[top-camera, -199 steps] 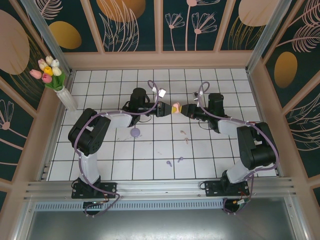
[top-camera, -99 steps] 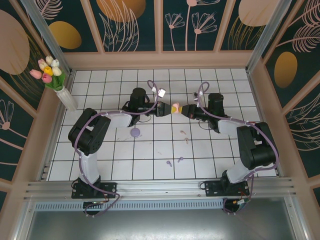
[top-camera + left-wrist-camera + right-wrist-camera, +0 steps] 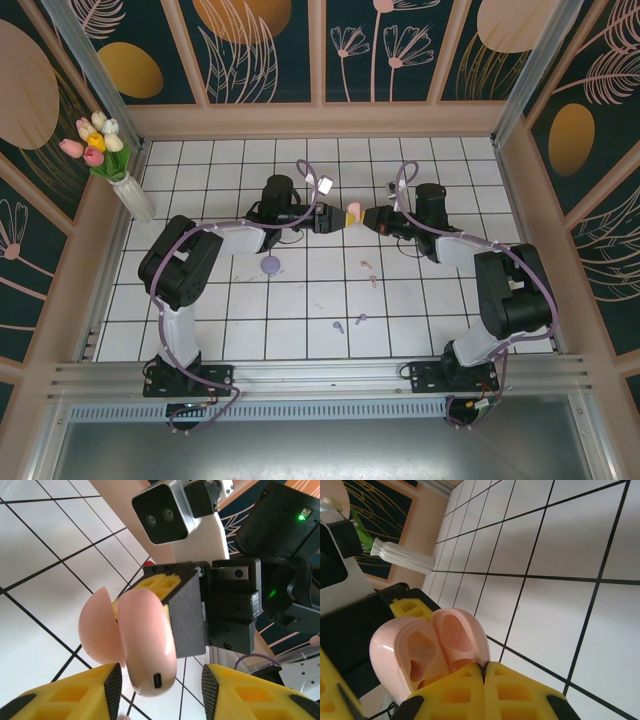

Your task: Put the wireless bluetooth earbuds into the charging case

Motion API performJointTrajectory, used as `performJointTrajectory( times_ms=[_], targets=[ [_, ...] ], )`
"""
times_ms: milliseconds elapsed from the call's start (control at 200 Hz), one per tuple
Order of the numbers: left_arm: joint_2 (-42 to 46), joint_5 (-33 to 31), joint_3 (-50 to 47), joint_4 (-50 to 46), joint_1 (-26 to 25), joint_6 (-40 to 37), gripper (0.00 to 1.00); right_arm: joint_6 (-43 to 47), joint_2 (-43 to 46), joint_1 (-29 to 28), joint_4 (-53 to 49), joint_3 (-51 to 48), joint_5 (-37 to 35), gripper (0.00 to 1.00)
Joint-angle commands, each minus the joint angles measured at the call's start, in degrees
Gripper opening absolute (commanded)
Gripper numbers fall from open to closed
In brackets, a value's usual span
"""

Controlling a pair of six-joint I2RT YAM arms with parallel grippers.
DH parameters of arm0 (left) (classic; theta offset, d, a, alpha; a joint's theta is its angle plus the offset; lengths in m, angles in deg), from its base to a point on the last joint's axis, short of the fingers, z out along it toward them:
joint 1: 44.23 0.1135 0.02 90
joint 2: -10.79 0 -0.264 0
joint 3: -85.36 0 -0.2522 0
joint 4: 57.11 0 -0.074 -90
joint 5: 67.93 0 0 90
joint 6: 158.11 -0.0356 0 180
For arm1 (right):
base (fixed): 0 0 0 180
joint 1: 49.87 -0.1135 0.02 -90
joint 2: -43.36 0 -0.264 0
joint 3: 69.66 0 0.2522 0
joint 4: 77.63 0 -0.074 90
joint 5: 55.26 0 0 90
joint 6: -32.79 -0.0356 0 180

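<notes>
An open pale pink charging case [image 3: 352, 213] hangs above the tiles at the middle back, between the two grippers. My right gripper [image 3: 366, 217] is shut on the edge of one shell of the case [image 3: 437, 642], its yellow fingertips [image 3: 465, 692] pressed together there. My left gripper [image 3: 161, 692] is open. The case's lower end [image 3: 150, 650] sits between its fingers with a gap on the right side. Both wells of the case look empty. Two pink earbuds [image 3: 370, 273] and two purple earbuds [image 3: 350, 322] lie on the tiles nearer the arm bases.
A closed round purple case [image 3: 270, 265] lies on the tiles left of centre. A white vase of tulips [image 3: 130, 195] stands at the back left corner. Wooden walls edge the tiled floor on three sides.
My left gripper has opened and let go of the pink case. The right gripper has closed further, onto the case, which has barely moved.
</notes>
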Motion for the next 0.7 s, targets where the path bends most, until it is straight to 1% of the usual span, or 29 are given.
performJointTrajectory(
  times_ms=[0,155,275,330,415,470,525,611,696],
  targets=[
    [-0.5,-0.6,1.1,1.0,-0.3,-0.8,0.53,1.8,-0.1,-0.2,-2.3,1.9,-2.1,0.00],
    [0.6,-2.2,0.9,-1.3,-0.4,-2.7,0.61,3.5,-0.4,-0.2,-6.4,3.0,-5.1,0.00],
    [2.7,-4.1,1.9,-8.7,0.3,-8.8,0.66,6.7,-0.3,-0.3,-11.0,4.3,-7.8,0.00],
    [3.5,-4.7,3.8,-15.2,0.7,-13.0,0.70,9.5,-0.3,-0.5,-14.4,5.7,-9.4,0.00],
    [3.5,-5.7,8.2,-26.9,1.3,-20.3,0.74,16.1,-0.7,-1.2,-21.0,9.0,-12.6,0.00],
    [2.7,-6.1,11.5,-34.2,1.7,-24.8,0.79,20.4,-1.1,-1.5,-24.7,11.4,-14.5,0.00],
    [1.5,-6.5,14.5,-40.5,2.2,-28.7,0.81,24.1,-2.0,-1.7,-27.9,13.9,-15.8,0.00],
    [-0.3,-5.9,18.4,-47.3,3.0,-33.2,0.84,28.4,-3.3,-2.0,-30.9,17.1,-16.9,0.00],
    [-2.5,-4.9,22.5,-54.3,3.6,-37.6,0.85,31.0,-4.4,-2.5,-31.7,19.0,-16.7,0.00]
  ],
)
